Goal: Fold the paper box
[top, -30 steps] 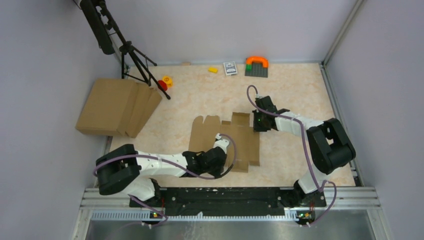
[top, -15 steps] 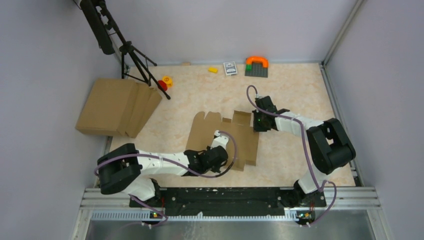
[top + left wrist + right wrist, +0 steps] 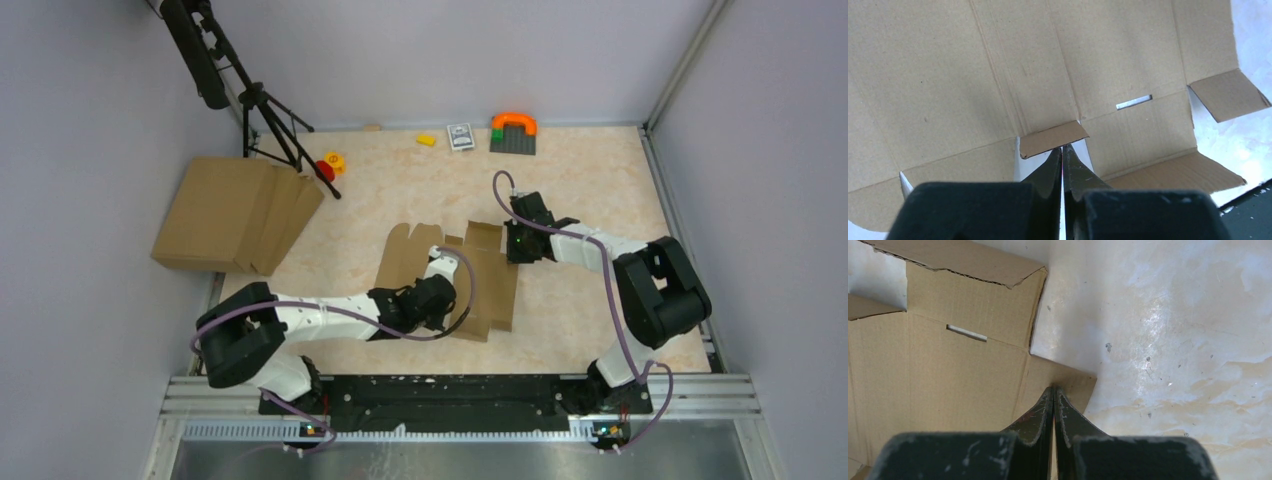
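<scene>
Both clenched, empty: left end effector [image 3: 1063, 151] nudges a flap [image 3: 1050, 140] of the paper box [image 3: 1108, 55], right end effector [image 3: 1053, 391] presses its right corner; if either slips, the box could skid.

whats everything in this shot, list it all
paper box: one, brown, unfolded at the table's centre
cardboard pile: one, brown, left side of the table
tripod: one, black, far left corner
small toy: one, red and yellow, by the tripod's foot
block: one, yellow, far edge
small pack: one, grey and white, beside the block
base plate: one, grey, far edge
arch: one, orange, on the base plate
table: one, beige marbled
left end effector: one, black, shut, tip at a small box flap
right end effector: one, black, shut, tip on a corner flap
</scene>
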Action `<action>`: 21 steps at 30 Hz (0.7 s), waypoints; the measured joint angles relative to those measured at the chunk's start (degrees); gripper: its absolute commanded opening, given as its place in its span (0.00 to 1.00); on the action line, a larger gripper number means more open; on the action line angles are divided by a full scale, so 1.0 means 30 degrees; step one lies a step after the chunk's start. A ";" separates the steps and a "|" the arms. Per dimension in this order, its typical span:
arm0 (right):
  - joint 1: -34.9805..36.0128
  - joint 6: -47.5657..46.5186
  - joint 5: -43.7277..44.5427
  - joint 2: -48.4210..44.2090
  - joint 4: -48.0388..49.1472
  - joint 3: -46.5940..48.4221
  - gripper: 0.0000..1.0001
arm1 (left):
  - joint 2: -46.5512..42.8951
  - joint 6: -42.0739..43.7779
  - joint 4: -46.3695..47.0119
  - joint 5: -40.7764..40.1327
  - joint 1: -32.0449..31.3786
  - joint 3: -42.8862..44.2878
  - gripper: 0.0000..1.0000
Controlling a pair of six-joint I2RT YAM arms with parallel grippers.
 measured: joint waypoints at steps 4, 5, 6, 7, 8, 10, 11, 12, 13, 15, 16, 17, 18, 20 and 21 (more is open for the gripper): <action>0.0000 -0.0007 0.0000 -0.0007 -0.0007 0.0000 0.00 | 0.0568 0.0226 0.0117 0.0415 0.0321 0.0036 0.00; 0.0000 -0.0007 0.0000 -0.0007 -0.0007 0.0000 0.00 | 0.0648 0.0262 0.0124 0.0481 0.0372 0.0044 0.00; 0.0000 -0.0007 0.0000 -0.0007 -0.0007 0.0000 0.00 | 0.0692 0.0306 0.0124 0.0539 0.0437 0.0051 0.00; 0.0000 -0.0015 0.0000 -0.0007 -0.0007 0.0000 0.00 | 0.0692 0.0328 0.0124 0.0576 0.0503 0.0066 0.00; 0.0000 -0.0015 0.0000 -0.0007 -0.0007 0.0000 0.00 | 0.0692 0.0379 0.0146 0.0678 0.0583 0.0102 0.00; 0.0000 -0.0015 0.0000 -0.0007 -0.0007 0.0000 0.00 | 0.0692 0.0495 0.0233 0.0903 0.0787 0.0182 0.00; 0.0000 -0.0022 0.0000 -0.0007 -0.0007 0.0000 0.00 | 0.0692 0.0583 0.0240 0.1035 0.0925 0.0248 0.00; 0.0000 -0.0022 0.0000 -0.0007 -0.0007 0.0000 0.00 | 0.0692 0.0656 0.0248 0.1158 0.1049 0.0313 0.00; 0.0000 -0.0029 0.0000 -0.0007 -0.0015 0.0000 0.00 | 0.0692 0.0721 0.0240 0.1260 0.1151 0.0379 0.00; 0.0000 -0.0051 0.0000 -0.0007 -0.0015 0.0000 0.00 | 0.0692 0.0816 0.0255 0.1494 0.1370 0.0488 0.00; 0.0000 -0.0073 0.0000 -0.0007 -0.0015 0.0000 0.00 | 0.0692 0.0852 0.0255 0.1574 0.1450 0.0510 0.00; 0.0000 -0.0087 0.0000 -0.0007 -0.0015 0.0000 0.00 | 0.0692 0.0889 0.0248 0.1705 0.1566 0.0532 0.00; 0.0000 -0.0117 0.0000 -0.0007 -0.0015 0.0000 0.00 | 0.0699 0.0947 0.0240 0.1843 0.1654 0.0561 0.00; 0.0000 -0.0153 -0.0022 -0.0007 -0.0007 0.0000 0.00 | 0.0750 0.1086 0.0248 0.2069 0.1778 0.0685 0.00; 0.0000 -0.0160 -0.0036 -0.0007 -0.0007 0.0000 0.00 | 0.0823 0.1122 0.0262 0.2135 0.1800 0.0758 0.00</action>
